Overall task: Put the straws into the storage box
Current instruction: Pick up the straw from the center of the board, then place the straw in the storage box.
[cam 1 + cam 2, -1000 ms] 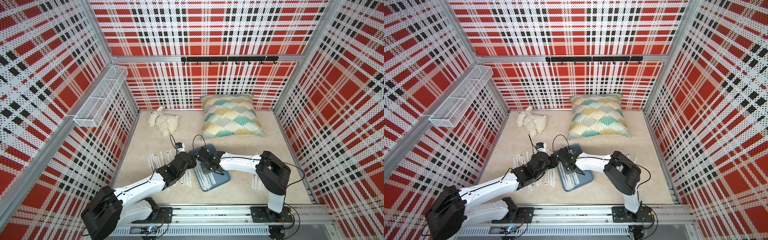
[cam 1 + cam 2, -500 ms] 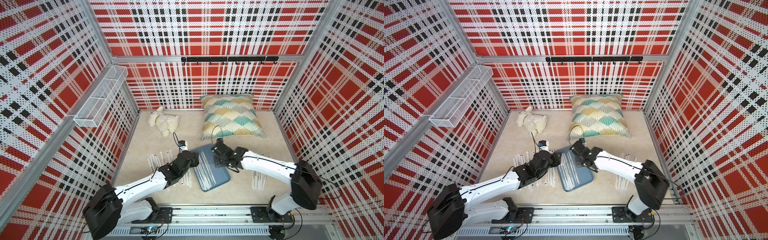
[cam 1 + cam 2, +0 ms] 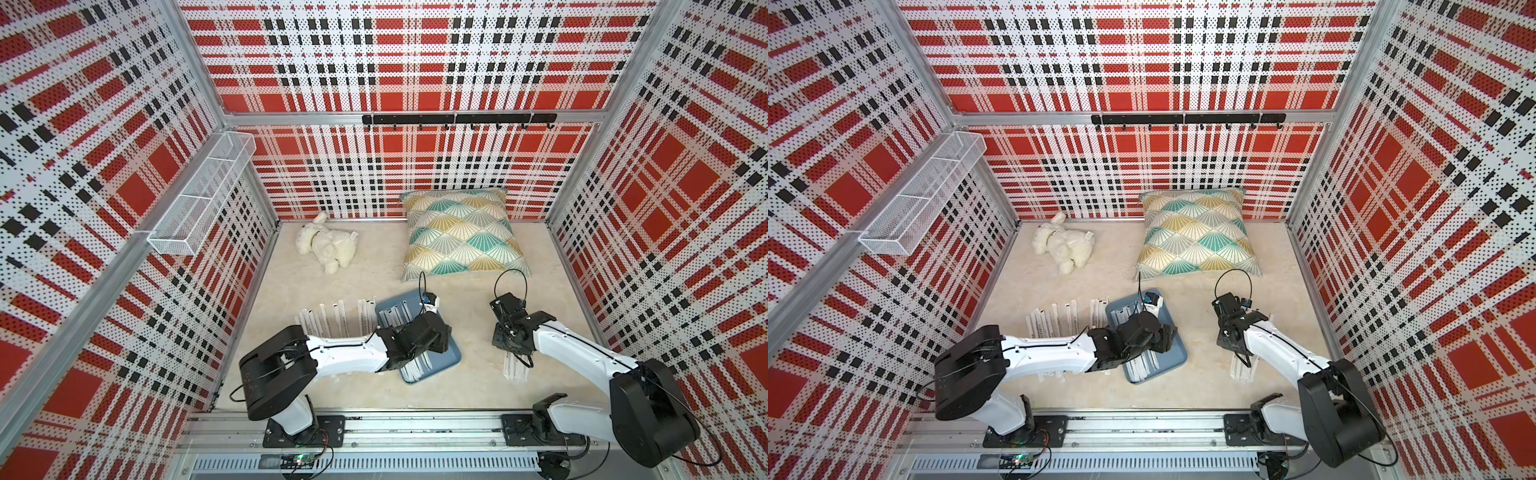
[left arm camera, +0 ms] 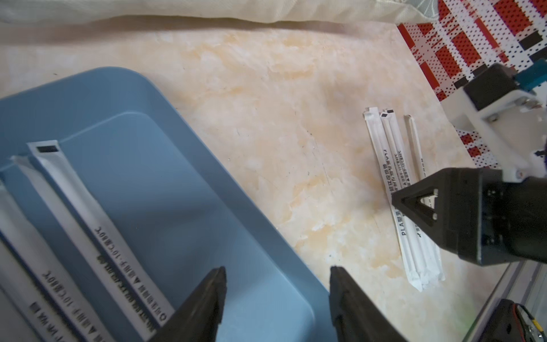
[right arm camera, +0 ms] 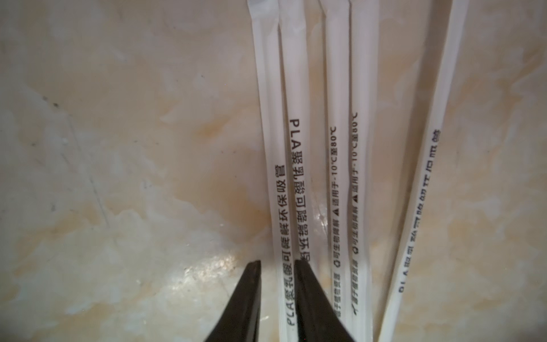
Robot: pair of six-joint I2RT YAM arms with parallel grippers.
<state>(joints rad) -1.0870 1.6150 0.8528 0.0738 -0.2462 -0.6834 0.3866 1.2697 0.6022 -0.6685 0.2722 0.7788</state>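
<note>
One of five right-side straws [image 5: 334, 88] is being straddled by the parted right gripper [image 5: 276, 265]; the left gripper [image 4: 278, 271] is being held parted above the storage box [image 4: 183, 189].

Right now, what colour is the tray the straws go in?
Blue, a greyish blue. The tray shows best in the left wrist view.
</note>
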